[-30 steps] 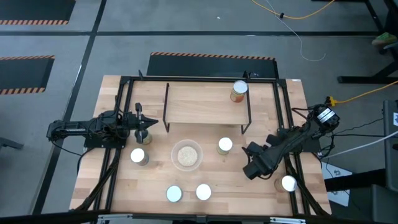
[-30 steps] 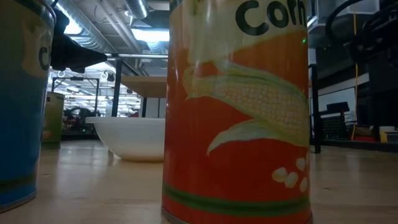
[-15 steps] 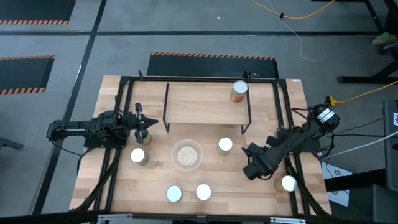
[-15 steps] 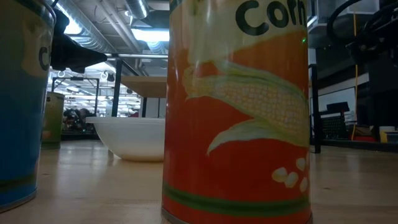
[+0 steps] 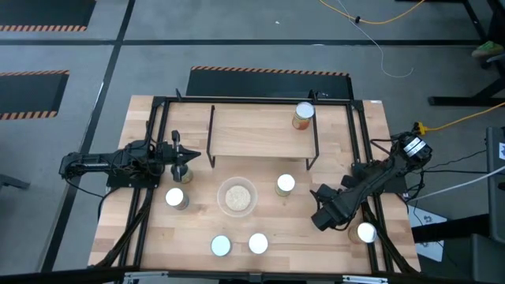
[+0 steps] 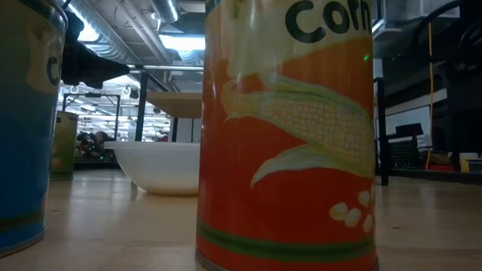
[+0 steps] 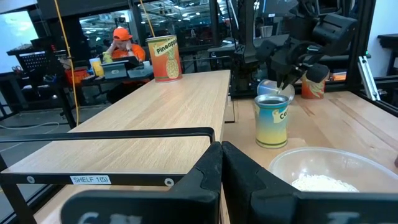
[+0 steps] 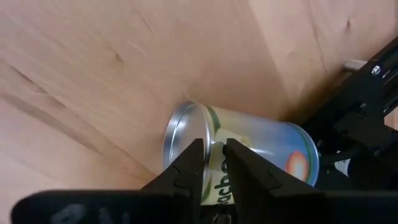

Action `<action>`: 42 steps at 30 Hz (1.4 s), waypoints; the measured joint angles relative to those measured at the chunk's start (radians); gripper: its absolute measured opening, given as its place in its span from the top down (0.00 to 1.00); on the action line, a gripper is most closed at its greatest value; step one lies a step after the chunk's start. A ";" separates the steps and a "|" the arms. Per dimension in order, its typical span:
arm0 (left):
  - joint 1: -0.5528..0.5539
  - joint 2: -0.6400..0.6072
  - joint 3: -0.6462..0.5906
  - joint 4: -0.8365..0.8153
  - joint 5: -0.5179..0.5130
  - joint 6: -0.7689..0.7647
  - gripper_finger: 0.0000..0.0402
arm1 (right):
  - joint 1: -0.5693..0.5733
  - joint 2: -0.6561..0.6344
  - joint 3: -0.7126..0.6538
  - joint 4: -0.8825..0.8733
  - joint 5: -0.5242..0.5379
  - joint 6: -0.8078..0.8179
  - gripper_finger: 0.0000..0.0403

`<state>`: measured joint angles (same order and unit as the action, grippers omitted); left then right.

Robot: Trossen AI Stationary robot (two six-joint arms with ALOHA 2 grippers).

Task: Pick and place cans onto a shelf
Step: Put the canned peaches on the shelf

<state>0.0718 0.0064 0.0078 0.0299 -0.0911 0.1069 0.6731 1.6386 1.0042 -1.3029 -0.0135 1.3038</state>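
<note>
My right gripper [image 5: 322, 216] hovers over the table's near right part, its fingers [image 8: 198, 163] only a narrow gap apart. They touch nothing above a can [image 8: 242, 155] that lies on its side; this can is hidden in the high view [image 5: 365, 232]. My left gripper [image 5: 183, 162] waits shut at the shelf's left end. One can [image 5: 303, 115] stands on the shelf board [image 5: 252, 130]. Other cans stand on the table [image 5: 285, 184] [image 5: 175, 198] [image 5: 221, 246] [image 5: 258, 243].
A clear bowl [image 5: 237, 197] with beige contents stands mid-table. The black rod frame [image 5: 158, 142] runs round the table. In the low view an orange corn can [image 6: 286, 128] and a blue can [image 6: 22, 120] stand close. A person [image 7: 121, 43] sits beyond the table.
My right gripper has moved a little toward the table's near edge, closer to the can by the right rail. Nothing else has moved.
</note>
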 joint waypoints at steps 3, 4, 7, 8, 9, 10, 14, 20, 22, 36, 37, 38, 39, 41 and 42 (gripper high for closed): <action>0.000 0.000 0.000 0.000 0.000 0.000 1.00 | 0.000 0.001 0.000 -0.001 0.000 0.000 0.82; 0.000 0.000 0.000 0.000 0.000 0.000 1.00 | 0.000 0.001 0.000 -0.001 -0.001 -0.003 0.82; 0.000 0.000 0.000 0.000 0.000 0.000 1.00 | -0.001 0.001 0.000 -0.003 -0.012 -0.010 0.82; 0.000 0.000 0.000 0.000 0.000 0.000 1.00 | -0.001 0.002 0.000 -0.003 -0.018 -0.018 0.82; 0.000 0.000 0.000 0.000 0.000 0.000 1.00 | -0.001 0.002 0.000 -0.003 -0.022 -0.023 0.82; 0.000 0.000 0.000 0.000 0.000 0.000 1.00 | 0.000 0.002 0.000 -0.004 -0.022 -0.026 0.82; 0.000 0.000 0.000 0.000 0.000 0.000 1.00 | -0.001 0.002 0.001 -0.019 -0.022 -0.058 0.82; 0.000 0.000 0.000 0.000 0.000 0.000 1.00 | -0.001 0.002 0.001 -0.027 -0.021 -0.079 0.86; 0.000 0.000 0.000 0.000 0.000 0.000 1.00 | -0.001 0.002 0.001 -0.028 -0.017 -0.081 0.89; 0.000 0.000 0.000 0.000 0.000 -0.001 1.00 | 0.000 0.003 0.044 -0.107 0.004 -0.084 0.96; 0.000 0.000 0.000 0.000 0.000 -0.001 1.00 | 0.000 0.003 0.058 -0.134 0.005 -0.083 0.96; 0.000 0.000 0.000 0.000 0.000 -0.001 1.00 | 0.000 0.003 0.071 -0.163 0.007 -0.082 0.96; 0.000 0.000 0.000 0.000 0.000 -0.001 1.00 | 0.000 0.003 0.083 -0.194 0.006 -0.082 0.97; 0.000 0.000 0.000 0.000 0.000 -0.001 1.00 | 0.000 0.003 0.104 -0.241 -0.001 -0.079 0.97; 0.000 0.000 0.000 0.000 0.000 -0.001 1.00 | 0.001 0.003 0.111 -0.261 -0.006 -0.078 0.97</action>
<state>0.0717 0.0064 0.0078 0.0299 -0.0912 0.1060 0.6741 1.6421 1.1157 -1.5637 -0.0191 1.2257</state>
